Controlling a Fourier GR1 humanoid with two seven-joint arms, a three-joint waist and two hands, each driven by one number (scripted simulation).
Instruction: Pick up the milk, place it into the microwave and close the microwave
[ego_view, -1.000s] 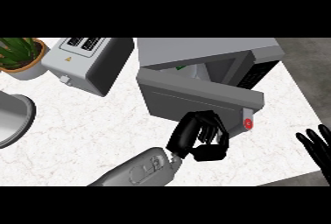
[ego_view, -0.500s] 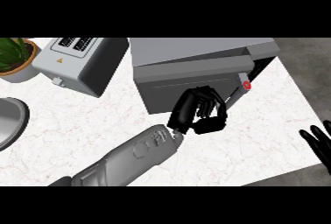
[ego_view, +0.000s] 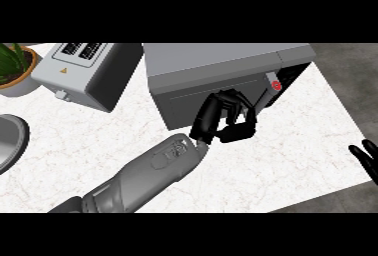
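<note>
Milk: not visible; whether it sits inside the microwave cannot be told.
Microwave (ego_view: 221, 62): grey box at the back of the desk (ego_view: 295, 145), its door (ego_view: 181, 102) swung nearly flat to the front, with a dark strip at its right end beside a red button (ego_view: 275, 85).
Left hand (ego_view: 225, 120): against the door's face, fingers (ego_view: 209, 116) curled, clasping nothing.
Right hand (ego_view: 366, 159): resting at the right edge, fingers spread upward.
Toaster (ego_view: 88, 72): left of the microwave, near a potted plant (ego_view: 15, 67).
</note>
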